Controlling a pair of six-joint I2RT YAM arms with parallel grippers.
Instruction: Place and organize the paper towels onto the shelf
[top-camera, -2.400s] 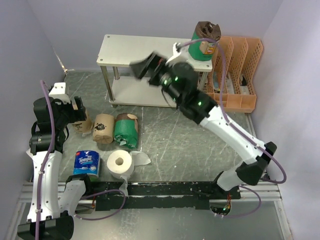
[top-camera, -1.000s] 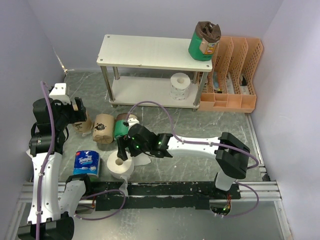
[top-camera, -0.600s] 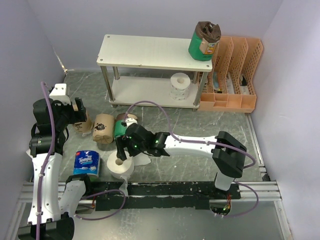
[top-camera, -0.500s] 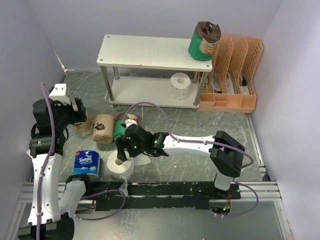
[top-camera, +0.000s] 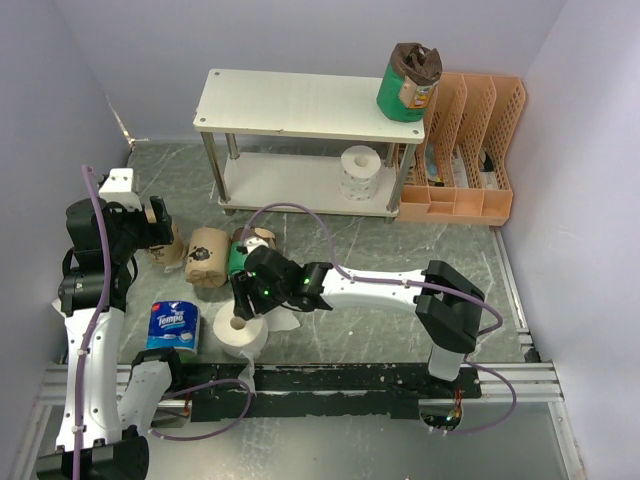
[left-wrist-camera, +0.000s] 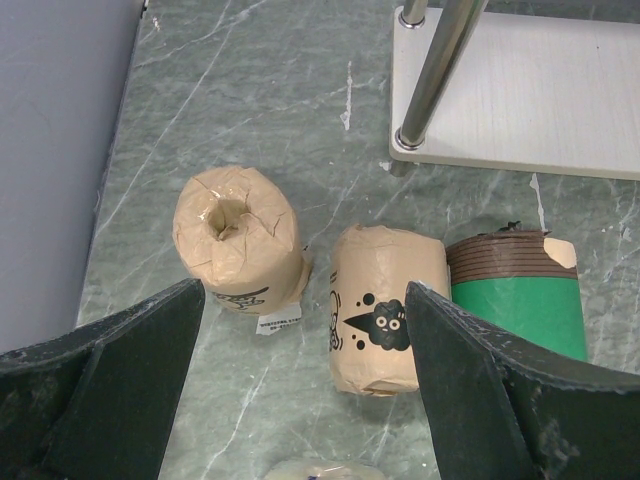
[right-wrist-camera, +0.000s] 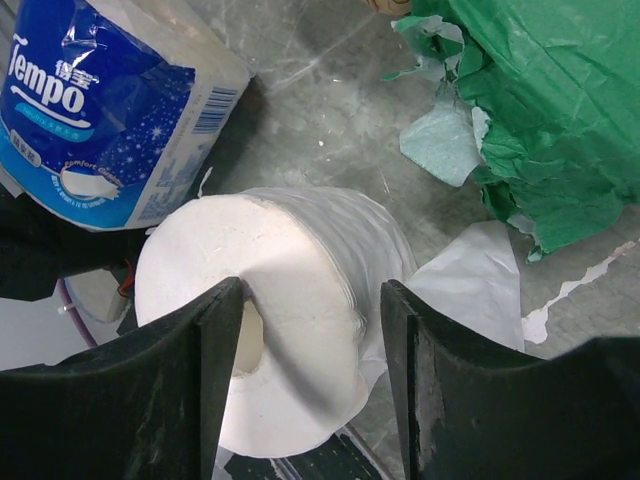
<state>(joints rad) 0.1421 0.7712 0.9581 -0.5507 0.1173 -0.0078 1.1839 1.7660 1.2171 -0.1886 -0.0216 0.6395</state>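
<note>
Tempo roll (right-wrist-camera: 100, 110) blue, starred; bare roll (right-wrist-camera: 300, 290) white; wrapped roll (right-wrist-camera: 540, 100) green; shelf (top-camera: 300, 100) off-white; tabletop (top-camera: 380, 245) grey-veined.

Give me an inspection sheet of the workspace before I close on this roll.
Surface: grey-green marbled tabletop.
Job's things: off-white two-tier shelf with metal legs carries a green-wrapped, brown-topped roll on top, a bare white roll below. On the tabletop: upright tan-wrapped roll, lying tan-wrapped roll, second green-wrapped roll, blue Tempo-wrapped roll, second bare white roll.
Clutter: orange slotted plastic file rack beside the shelf; torn white sheet on the tabletop.
Hands: left hand open above the tan rolls; right hand open at the second white roll.
Cables: purple cable arches above the right arm.
Surroundings: pale lilac walls.
</note>
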